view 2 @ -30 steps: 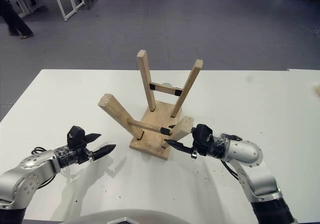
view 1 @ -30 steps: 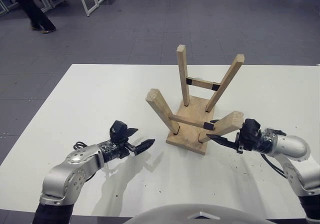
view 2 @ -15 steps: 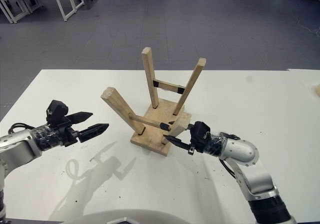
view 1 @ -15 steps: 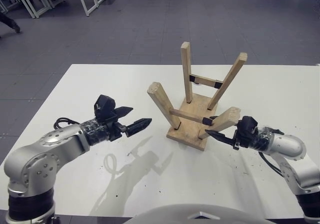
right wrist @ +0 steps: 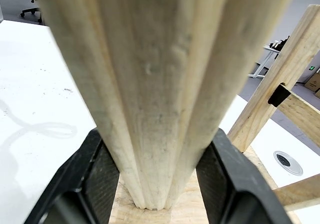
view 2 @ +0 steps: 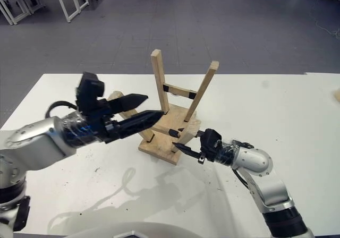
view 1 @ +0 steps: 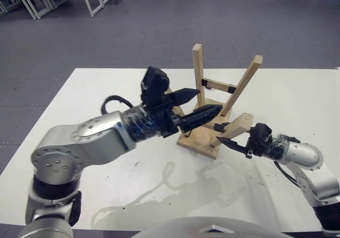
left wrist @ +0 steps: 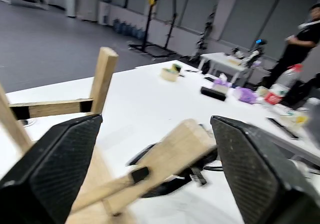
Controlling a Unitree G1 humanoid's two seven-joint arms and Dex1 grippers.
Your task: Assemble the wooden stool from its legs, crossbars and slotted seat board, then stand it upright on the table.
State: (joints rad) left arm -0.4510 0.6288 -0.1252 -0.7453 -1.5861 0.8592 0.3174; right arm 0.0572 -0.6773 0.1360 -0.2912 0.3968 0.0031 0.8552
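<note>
Stool [view 1: 201,141] sits upside down on bench [view 1: 297,97], right fingers [right wrist: 86,183] clamped on a leg [right wrist: 160,84] between them, probably steadying it, left fingers [view 1: 204,112] wide near crossbar [left wrist: 105,190].

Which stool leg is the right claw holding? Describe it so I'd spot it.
On the white table stands an upside-down stool, four legs pointing up. The held leg is the near one on the robot's right, the only one clamped by the right gripper.
</note>
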